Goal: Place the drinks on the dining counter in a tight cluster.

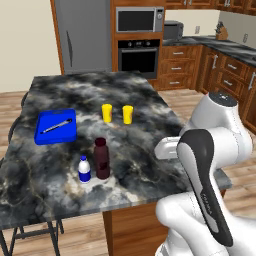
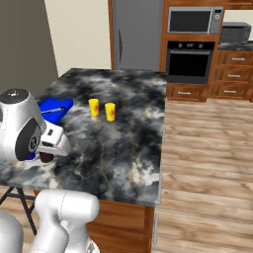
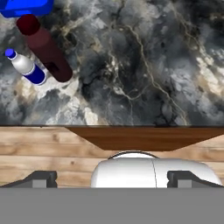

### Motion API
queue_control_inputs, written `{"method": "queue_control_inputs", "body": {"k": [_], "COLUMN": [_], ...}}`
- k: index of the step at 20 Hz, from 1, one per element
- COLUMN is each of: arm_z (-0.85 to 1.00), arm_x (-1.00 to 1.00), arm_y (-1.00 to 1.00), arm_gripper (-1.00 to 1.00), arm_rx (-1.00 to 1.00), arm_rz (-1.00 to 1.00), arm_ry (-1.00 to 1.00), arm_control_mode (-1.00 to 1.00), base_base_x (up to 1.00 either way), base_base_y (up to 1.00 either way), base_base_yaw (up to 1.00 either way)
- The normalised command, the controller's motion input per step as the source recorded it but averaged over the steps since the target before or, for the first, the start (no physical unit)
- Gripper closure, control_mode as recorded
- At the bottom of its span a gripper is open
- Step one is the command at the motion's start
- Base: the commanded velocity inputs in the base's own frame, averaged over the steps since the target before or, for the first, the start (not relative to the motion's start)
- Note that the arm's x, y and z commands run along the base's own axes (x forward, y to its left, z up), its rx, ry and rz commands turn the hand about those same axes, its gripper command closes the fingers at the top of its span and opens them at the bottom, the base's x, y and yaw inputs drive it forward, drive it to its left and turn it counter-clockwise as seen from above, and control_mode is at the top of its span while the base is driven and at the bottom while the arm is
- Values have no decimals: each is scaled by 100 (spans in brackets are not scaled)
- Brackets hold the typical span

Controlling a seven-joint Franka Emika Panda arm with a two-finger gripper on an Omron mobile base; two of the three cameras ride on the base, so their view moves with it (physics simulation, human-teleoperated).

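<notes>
Tool [image 3: 112, 179] empty, jaws spread wide, above the table's [image 1: 140, 165] near edge. Maroon bottle [image 1: 102, 158] and white bottle [image 1: 84, 169] upright on the table, just beside each other — two yellow cups [image 1: 117, 113] farther back, blue board [image 1: 56, 126] to their left.

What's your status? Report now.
Pincer open, empty, above counter edge. Small white bottle with blue label beside dark maroon bottle on black marbled stone counter. Nothing obstructing.
</notes>
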Motion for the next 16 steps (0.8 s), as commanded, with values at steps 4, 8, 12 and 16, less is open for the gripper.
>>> {"method": "queue_control_inputs", "body": {"k": [4, 8, 12, 16], "arm_z": [0, 0, 0, 0], "arm_x": [0, -8, 0, 0], "arm_y": [0, 0, 0, 0], "arm_gripper": [-100, -100, -100, -100], "arm_rx": [0, 0, 0, 0], "arm_rz": [0, 0, 0, 0], "arm_ry": [0, 0, 0, 0], "arm_control_mode": [-100, 100, 100, 100], "base_base_x": [0, -70, -100, -68], "base_base_y": [0, -35, -58, -68], "base_base_yaw": [0, -16, -30, -35]}}
